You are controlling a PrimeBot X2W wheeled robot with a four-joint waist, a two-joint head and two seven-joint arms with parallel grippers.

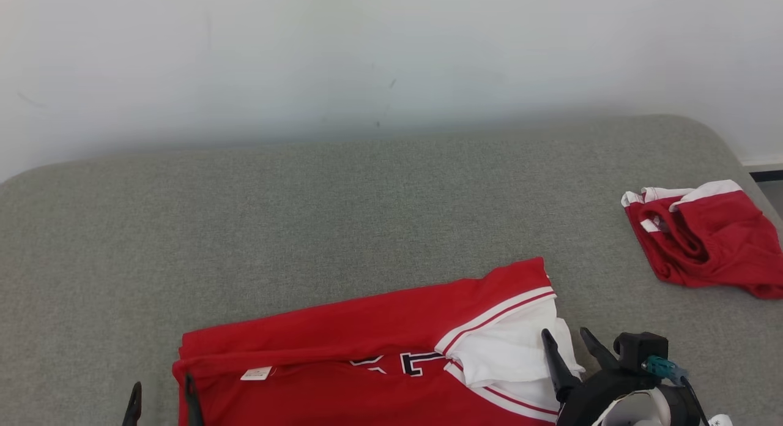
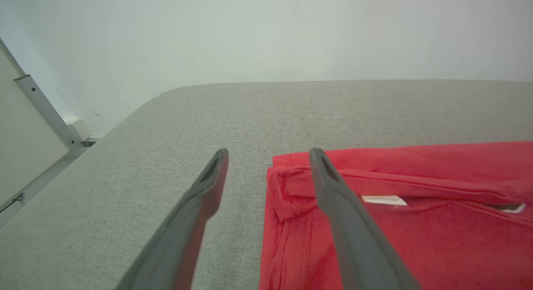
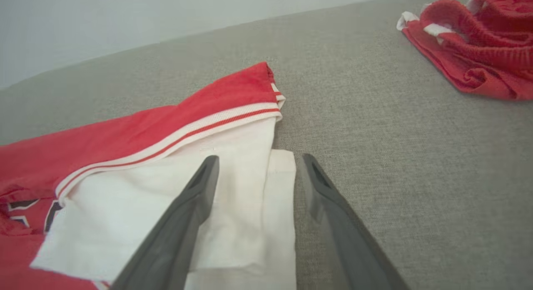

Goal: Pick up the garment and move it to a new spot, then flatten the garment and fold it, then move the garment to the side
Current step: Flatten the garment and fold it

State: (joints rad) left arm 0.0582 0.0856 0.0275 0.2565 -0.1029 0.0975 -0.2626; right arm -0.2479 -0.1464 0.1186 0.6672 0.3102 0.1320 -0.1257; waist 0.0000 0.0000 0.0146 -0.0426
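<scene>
While the left hand and right hand gape wide and empty, each straddles one end of the garment.

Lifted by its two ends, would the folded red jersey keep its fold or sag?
Likely floppy: the red jersey lies in soft creased layers, so its middle would probably sag. The loose white sleeve may flop open. Probably light: thin cloth.
</scene>
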